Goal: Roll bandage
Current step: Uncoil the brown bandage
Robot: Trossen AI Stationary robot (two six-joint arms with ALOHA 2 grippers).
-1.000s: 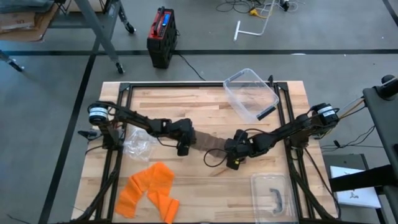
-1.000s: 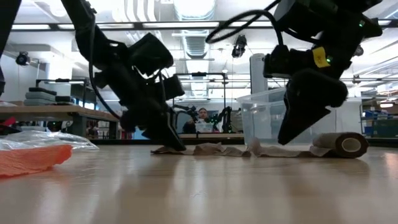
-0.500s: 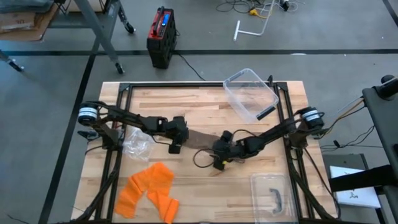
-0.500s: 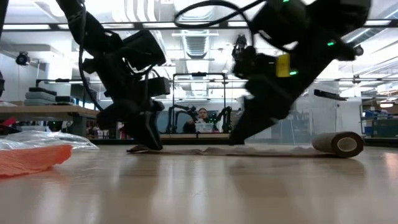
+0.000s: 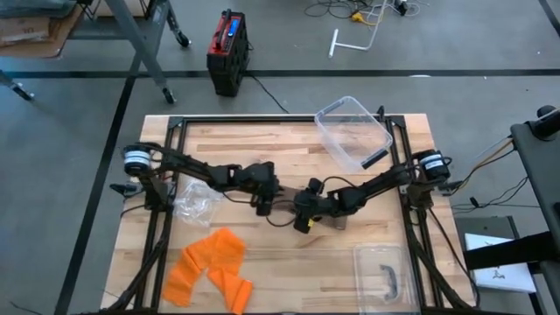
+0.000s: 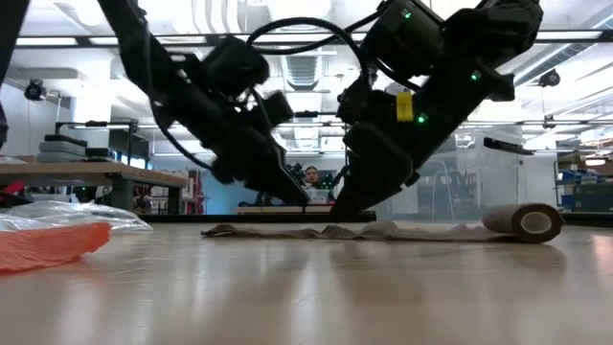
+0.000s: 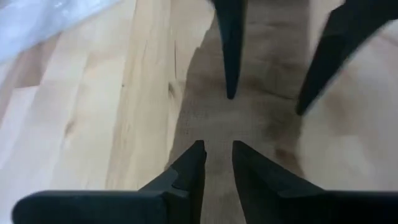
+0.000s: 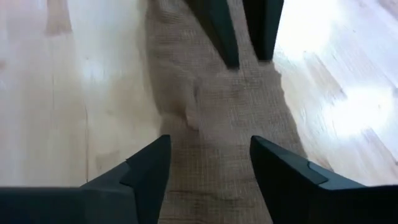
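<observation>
A tan bandage (image 6: 412,230) lies unrolled in a flat strip across the table's middle. Its rolled part (image 6: 525,221) rests on the table at the right end, and its loose end (image 6: 215,230) lies flat at the left. My left gripper (image 7: 218,154) hovers over the strip, its fingers a narrow gap apart with nothing between them. My right gripper (image 8: 208,163) faces it from the right, about half open, one finger at each long edge of the strip (image 8: 217,118). Both grippers meet at the table's middle (image 5: 284,204). My right gripper's fingertips (image 6: 337,213) reach down to the strip, slanting from above and from the right. Whether they touch it I cannot tell. My left gripper touches nothing that shows.
A clear plastic box (image 5: 354,131) stands at the far right, and a clear lid with a dark handle (image 5: 383,273) lies at the near right. Orange bandages (image 5: 210,267) lie at the near left, and a crumpled plastic bag (image 5: 192,203) lies left of my left gripper.
My left gripper drew the bandage's loose end toward the table's left edge, and the wrinkled strip spread out flat. It then came back toward the right, and the end stayed on the table. My right gripper has gone left along the strip. The roll has stayed in place.
</observation>
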